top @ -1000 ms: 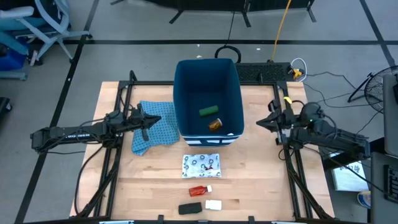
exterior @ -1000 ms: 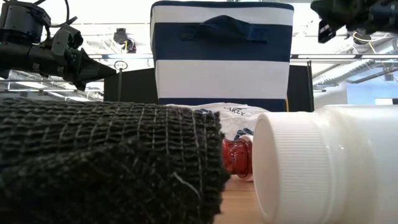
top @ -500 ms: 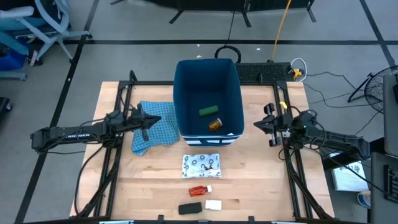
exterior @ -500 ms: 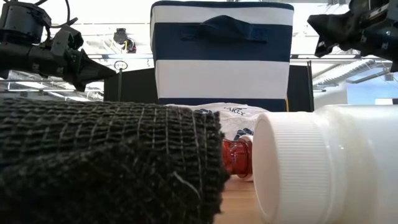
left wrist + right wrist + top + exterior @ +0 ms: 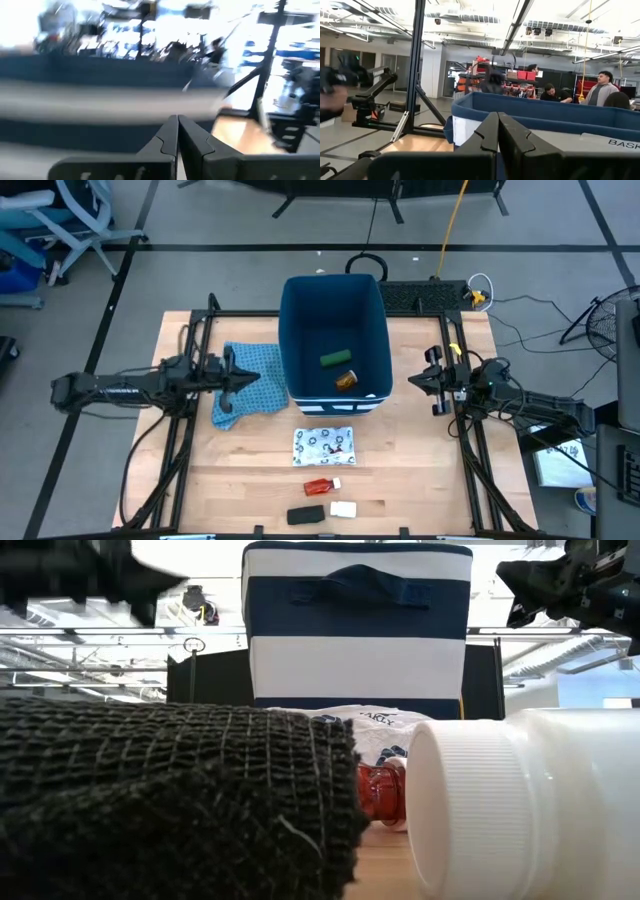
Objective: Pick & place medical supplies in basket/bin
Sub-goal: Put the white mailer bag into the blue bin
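Wooden table carries everything, with a grey floor around it. Dark-blue bin stands at the middle of the table's far edge; inside it lie the green oblong and, just nearer, the orange pill bottle. Outside, just in front of the bin's near wall, the white packet with dark print lies flat. Nearer the table's front edge: red piece, then black oblong and small white block side by side. Blue patterned cloth lies crumpled against the bin's left wall.

Left gripper is over the cloth, beside the bin; fingers pressed together, nothing held. Right gripper is off the bin's right side, near the table's right edge; fingers also together, empty.

Low view: black oblong and white block fill the foreground and hide most of the table; the bin's striped wall rises behind.

People sit in the room beyond the bin in the right wrist view.
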